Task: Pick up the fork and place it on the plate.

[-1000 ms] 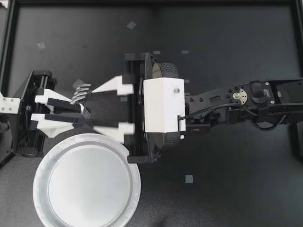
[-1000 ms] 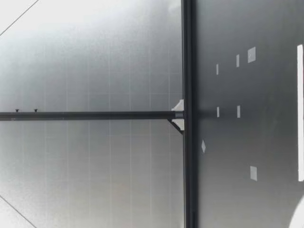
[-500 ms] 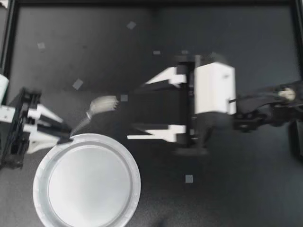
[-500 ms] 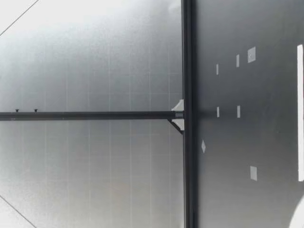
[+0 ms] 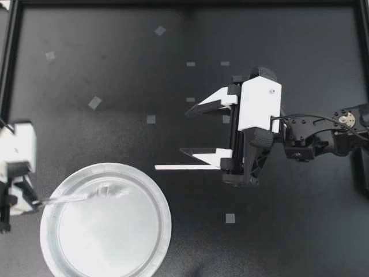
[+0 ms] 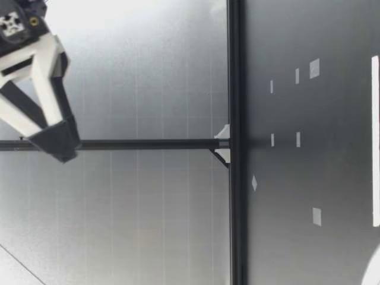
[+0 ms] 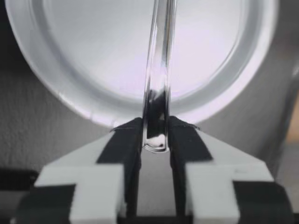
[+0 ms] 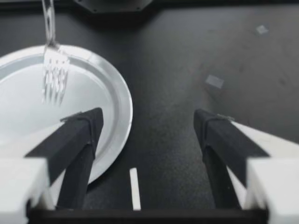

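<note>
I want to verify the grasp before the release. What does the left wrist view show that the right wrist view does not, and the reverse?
Only the left wrist view: both fingers of my left gripper pressing the end of the shiny fork between them.
Only the right wrist view: the tines over the plate, my right gripper open and empty, and a white strip on the table between its fingers.
Both: the plate with the fork reaching over it.
</note>
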Available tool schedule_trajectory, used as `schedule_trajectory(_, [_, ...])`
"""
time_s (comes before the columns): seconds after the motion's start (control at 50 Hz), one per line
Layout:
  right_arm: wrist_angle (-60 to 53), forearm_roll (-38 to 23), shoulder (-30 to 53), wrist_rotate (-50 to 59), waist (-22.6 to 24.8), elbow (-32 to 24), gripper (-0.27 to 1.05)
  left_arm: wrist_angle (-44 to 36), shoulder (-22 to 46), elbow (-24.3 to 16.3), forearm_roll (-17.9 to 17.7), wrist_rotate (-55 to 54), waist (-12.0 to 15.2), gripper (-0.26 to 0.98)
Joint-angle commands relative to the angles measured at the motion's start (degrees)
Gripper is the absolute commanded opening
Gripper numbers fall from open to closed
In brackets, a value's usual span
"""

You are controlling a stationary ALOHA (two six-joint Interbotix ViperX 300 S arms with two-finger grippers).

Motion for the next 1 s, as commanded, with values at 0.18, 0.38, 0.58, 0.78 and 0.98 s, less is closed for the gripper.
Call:
schedule_trajectory(0.18, [0.0, 0.1, -0.4, 0.4, -0.7, 0.2, 0.74, -7.4, 6.4, 7.0, -0.6, -3.7, -5.8, -0.02])
schedule_trajectory(0.38, [-0.7, 0.1, 1.3, 2.3, -0.7, 0.4, 0.74, -7.3, 6.4, 10.5, 0.0, -6.2, -6.5, -0.02])
schedule_trajectory(0.58, [-1.5, 0.0, 2.5, 2.9, -0.7, 0.2, 0.74, -7.9, 6.6, 12.5, 2.1, -9.8, -6.5, -0.02])
schedule_trajectory(0.78, [-1.5, 0.0, 3.2, 2.9, -0.8, -0.4, 0.74, -8.9, 6.9, 12.9, 4.6, -12.9, -6.5, -0.02])
schedule_trajectory(0.98, [-1.6, 0.0, 4.0, 2.9, -0.8, -1.1, 0.74, -11.8, 8.9, 13.8, 4.9, -13.1, -6.5, -0.02])
